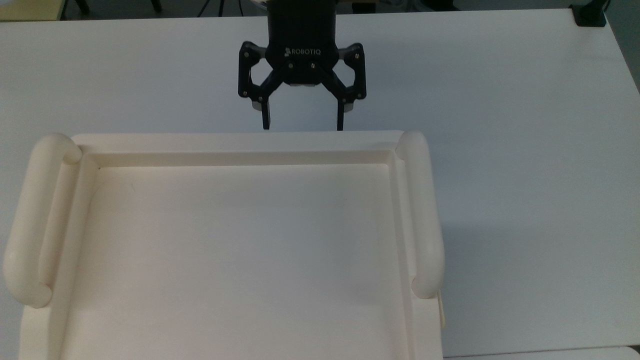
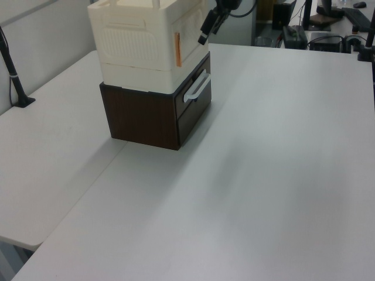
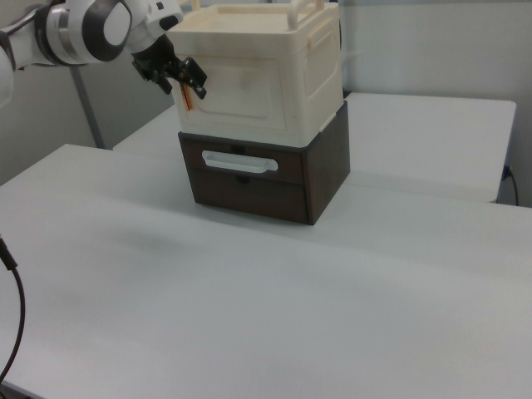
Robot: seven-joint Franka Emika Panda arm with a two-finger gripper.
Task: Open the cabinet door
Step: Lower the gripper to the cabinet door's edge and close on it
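A smooth white worktop (image 3: 249,283) holds a dark brown wooden drawer box (image 3: 266,179), and the cream plastic cabinet (image 3: 266,79) sits on top. Its flat cabinet door (image 3: 237,87) is shut. The black gripper (image 1: 303,125) hangs just beside that door, its two thin fingers (image 1: 266,116) spread wide, holding nothing.

1. My pincer (image 3: 184,81) hangs just beside the cabinet door (image 3: 238,87), at its edge on the right view's left.
2. The cabinet (image 3: 320,62) sits on a dark drawer unit (image 3: 324,174) on the surface (image 3: 249,299).
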